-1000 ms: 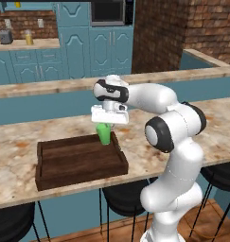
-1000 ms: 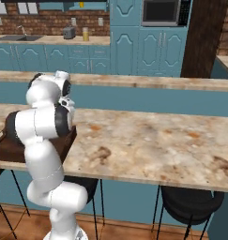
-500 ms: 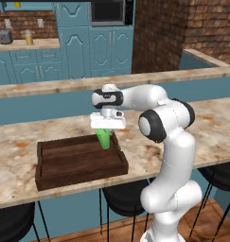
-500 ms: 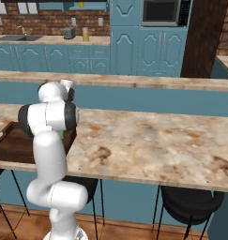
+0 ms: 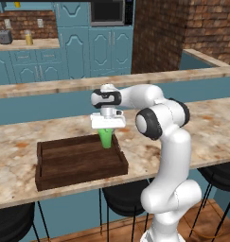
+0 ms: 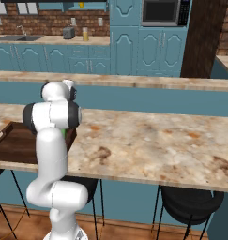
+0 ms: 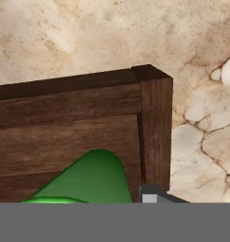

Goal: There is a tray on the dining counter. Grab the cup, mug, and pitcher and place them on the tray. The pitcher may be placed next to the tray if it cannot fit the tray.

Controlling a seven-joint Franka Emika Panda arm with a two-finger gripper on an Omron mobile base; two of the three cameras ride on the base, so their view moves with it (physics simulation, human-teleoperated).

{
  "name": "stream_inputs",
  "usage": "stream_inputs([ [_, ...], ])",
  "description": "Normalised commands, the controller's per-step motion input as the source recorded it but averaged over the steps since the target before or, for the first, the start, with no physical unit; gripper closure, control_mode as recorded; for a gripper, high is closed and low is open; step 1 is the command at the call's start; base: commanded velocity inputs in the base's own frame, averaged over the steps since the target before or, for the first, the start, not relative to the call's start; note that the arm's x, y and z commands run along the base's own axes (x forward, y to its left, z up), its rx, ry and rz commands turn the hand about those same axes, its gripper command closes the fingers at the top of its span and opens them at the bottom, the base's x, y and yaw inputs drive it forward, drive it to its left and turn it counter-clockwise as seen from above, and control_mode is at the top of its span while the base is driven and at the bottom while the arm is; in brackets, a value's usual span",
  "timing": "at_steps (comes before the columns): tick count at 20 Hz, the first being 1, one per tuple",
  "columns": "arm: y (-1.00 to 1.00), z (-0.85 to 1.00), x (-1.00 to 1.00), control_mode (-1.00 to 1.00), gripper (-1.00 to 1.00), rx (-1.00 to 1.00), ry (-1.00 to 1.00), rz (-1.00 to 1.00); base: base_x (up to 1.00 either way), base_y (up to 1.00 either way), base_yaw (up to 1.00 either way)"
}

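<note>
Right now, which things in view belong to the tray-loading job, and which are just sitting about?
Job:
- cup, green, under the claw, at the tray's right end
- tray
- dining counter
- pitcher, orange, far back on the kitchen counter

Just about:
- toaster beside the pitcher
- microwave
- stools

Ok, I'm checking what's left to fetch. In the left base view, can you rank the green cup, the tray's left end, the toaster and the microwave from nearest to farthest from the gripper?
1. Green cup: right under the gripper, in the tray's right end.
2. Tray's left end: lower left on the dining counter.
3. Microwave: back wall, above.
4. Toaster: far back left counter.
</note>
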Motion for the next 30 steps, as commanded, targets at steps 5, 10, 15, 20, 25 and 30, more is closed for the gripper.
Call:
stream_inputs([
  [5,-0.01,-0.08,-0.39,-1.00,-1.00,0.00,-0.13,0.11,0.00,0.00,0.00],
  [10,0.00,0.07,-0.51,-1.00,-1.00,0.00,-0.27,0.12,0.00,0.00,0.00],
  [15,-0.05,0.21,-0.34,-1.00,-1.00,0.00,-0.28,0.09,0.00,0.00,0.00],
  [20,-0.15,0.39,-0.03,-1.00,-1.00,0.00,-0.32,0.08,0.00,0.00,0.00],
  [25,-0.32,0.60,-0.15,-1.00,-1.00,0.00,-0.22,0.03,0.00,0.00,0.00],
  [30,-0.38,0.86,-0.52,-1.00,-1.00,0.03,-0.04,0.03,0.00,0.00,0.00],
])
